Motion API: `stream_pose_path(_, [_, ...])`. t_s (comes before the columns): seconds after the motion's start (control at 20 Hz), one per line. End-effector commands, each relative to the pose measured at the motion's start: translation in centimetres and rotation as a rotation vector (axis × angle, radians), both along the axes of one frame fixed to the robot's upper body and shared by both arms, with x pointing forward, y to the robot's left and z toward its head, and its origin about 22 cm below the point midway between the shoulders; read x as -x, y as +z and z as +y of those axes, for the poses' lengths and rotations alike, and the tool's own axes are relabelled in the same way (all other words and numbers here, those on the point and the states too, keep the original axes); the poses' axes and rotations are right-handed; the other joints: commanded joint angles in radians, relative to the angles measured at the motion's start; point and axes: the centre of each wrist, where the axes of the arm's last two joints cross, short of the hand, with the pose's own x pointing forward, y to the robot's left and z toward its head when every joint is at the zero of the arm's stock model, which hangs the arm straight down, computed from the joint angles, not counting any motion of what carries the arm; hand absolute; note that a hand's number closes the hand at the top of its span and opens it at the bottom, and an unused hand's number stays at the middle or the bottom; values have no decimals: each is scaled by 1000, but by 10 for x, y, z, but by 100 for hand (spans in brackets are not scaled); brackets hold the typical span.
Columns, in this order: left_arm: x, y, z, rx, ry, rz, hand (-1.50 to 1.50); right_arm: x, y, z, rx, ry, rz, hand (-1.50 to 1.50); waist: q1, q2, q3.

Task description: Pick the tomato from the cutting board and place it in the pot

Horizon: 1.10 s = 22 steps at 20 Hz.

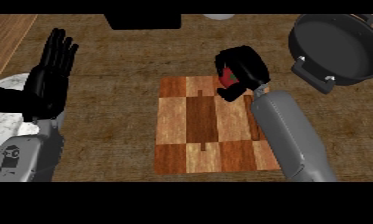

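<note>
Above the cutting board (197,134), fingers (230,93) of the right hand (246,66) are clamped round a red, mostly hidden tomato (226,80).

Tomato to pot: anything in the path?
Nothing visible stands between them. The right hand has its fingers curled round the tomato at the cutting board's far right corner; only bare counter separates it from the pot to the right. The pot's near handle faces that way.

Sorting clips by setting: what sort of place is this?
Probably a kitchen: a wooden cutting board, a dark pot, and a tomato held in the right hand.
</note>
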Motion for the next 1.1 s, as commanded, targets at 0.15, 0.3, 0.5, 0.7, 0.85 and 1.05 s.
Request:
stream_pose_path(0.15, [-2,4,-3,2,-23,14,0,-29,67,15,-122,-667,-203,150,28,-2,0])
stream_pose_path(0.3, [-3,1,-9,-1,-24,-9,0,-40,98,17,-136,-864,-338,150,38,8,1])
stream_pose_path(0.5, [-4,15,-4,-14,-35,-23,0,-48,119,27,-72,-1045,-464,150,40,5,3])
stream_pose_path(0.7, [0,3,-15,8,-22,3,0,-54,151,-10,-72,-1153,-479,150,20,2,5])
stream_pose_path(0.85, [-8,18,10,-12,-3,-8,0,-53,130,-39,-34,-1163,-423,150,16,3,5])
stream_pose_path(1.05, [0,-1,-9,-10,4,-6,0,-52,114,-84,7,-1232,-363,150,18,5,5])
